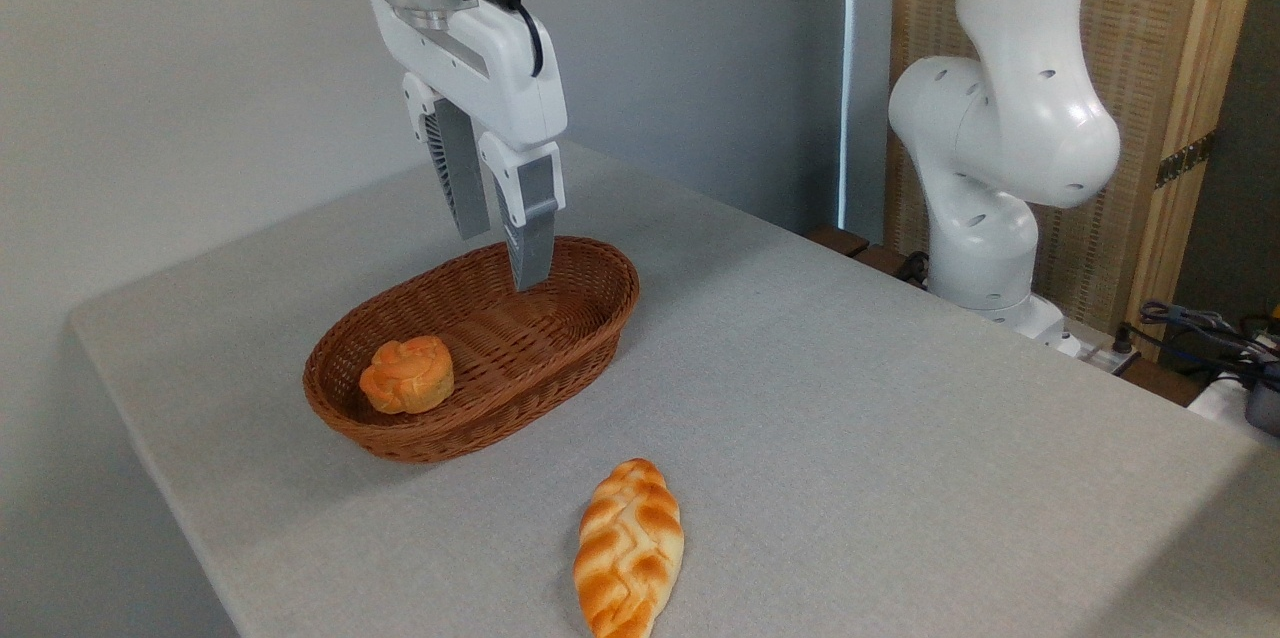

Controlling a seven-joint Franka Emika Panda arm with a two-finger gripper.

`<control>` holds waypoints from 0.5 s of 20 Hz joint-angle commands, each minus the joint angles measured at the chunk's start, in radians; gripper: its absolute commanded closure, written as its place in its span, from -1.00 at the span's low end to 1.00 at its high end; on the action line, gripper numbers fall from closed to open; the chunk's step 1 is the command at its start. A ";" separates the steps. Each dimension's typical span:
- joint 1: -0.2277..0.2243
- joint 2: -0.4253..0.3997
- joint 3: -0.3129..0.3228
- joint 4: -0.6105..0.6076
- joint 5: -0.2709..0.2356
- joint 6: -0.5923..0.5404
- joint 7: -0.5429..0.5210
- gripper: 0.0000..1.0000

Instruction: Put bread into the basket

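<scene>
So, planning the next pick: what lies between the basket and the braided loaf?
Nothing: in the camera view only bare grey table separates the basket from the braided loaf.

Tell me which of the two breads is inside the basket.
The small round bun. It sits in the basket at its near left end, while the long braided loaf lies on the table in front of the basket.

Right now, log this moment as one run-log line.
pincer: open, empty, above basket | bun: in basket, left end | loaf: on table | task: done
</scene>
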State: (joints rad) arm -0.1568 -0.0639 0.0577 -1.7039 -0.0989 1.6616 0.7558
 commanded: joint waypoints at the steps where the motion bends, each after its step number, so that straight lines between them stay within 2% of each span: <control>1: 0.075 -0.001 -0.055 0.010 0.008 -0.009 0.004 -1.00; 6: 0.079 0.001 -0.048 0.012 0.008 -0.009 0.010 -1.00; 10: 0.080 0.032 -0.048 0.075 0.008 -0.026 0.002 -1.00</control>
State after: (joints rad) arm -0.0850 -0.0623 0.0180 -1.6926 -0.0989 1.6617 0.7560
